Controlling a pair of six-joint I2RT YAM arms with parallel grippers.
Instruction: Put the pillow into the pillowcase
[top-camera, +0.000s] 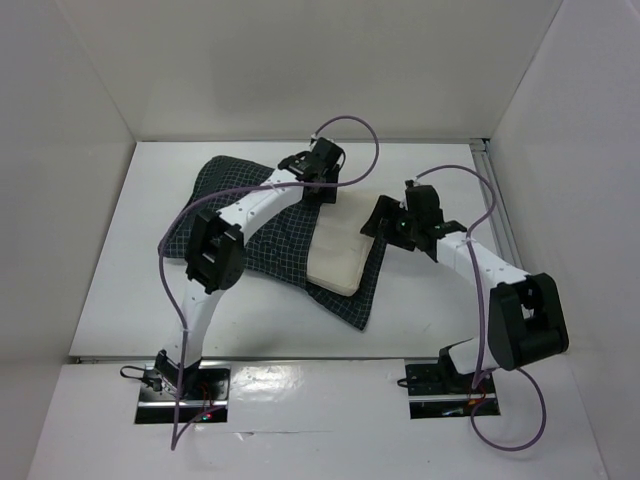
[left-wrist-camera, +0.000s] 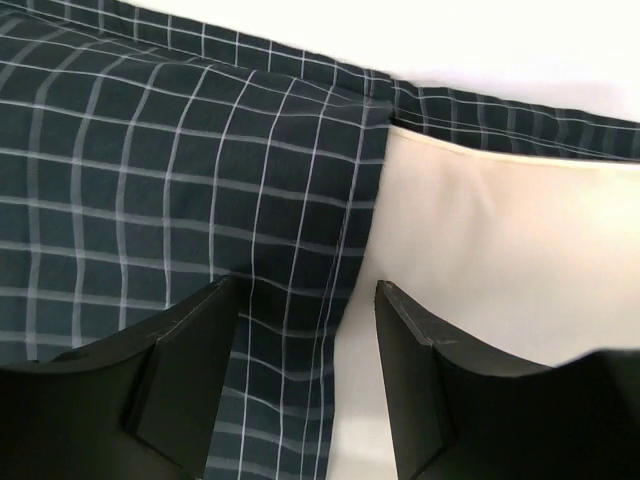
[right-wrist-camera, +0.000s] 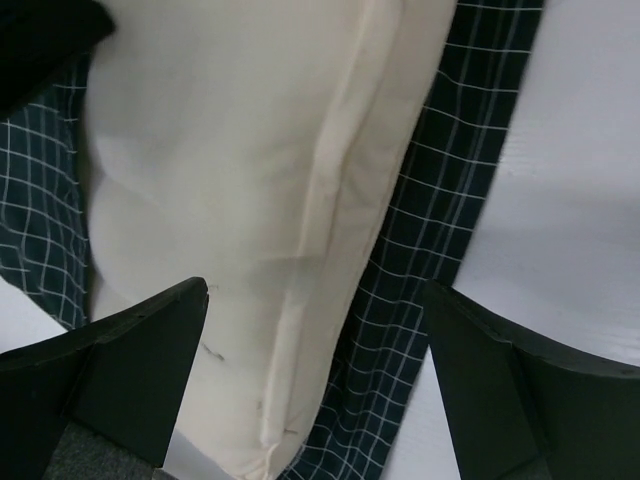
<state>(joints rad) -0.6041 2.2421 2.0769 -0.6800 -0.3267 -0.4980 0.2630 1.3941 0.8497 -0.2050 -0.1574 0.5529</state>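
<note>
**On the worktop: pillow partly inside pillowcase, both hands spread**

On the white worktop (top-camera: 130, 250), the pillowcase (top-camera: 285, 240) lies flat and rumpled, its closed end toward the far left. The pillow (top-camera: 340, 255) sits with its left portion under the checked fabric. Its right portion is exposed and rests on the lower layer of the pillowcase, which extends past it toward the near right.

The left hand (left-wrist-camera: 300, 350) is positioned over the far edge of the pillowcase mouth. Its fingers are spread apart. The hem of the upper layer runs between them in the left wrist view, with checked fabric on one side and bare pillow on the other. No fabric is pinched.

The right hand (right-wrist-camera: 320, 340) is positioned at the right end of the pillow. Its fingers are spread wide above the pillow's seamed edge and grip nothing.
</note>
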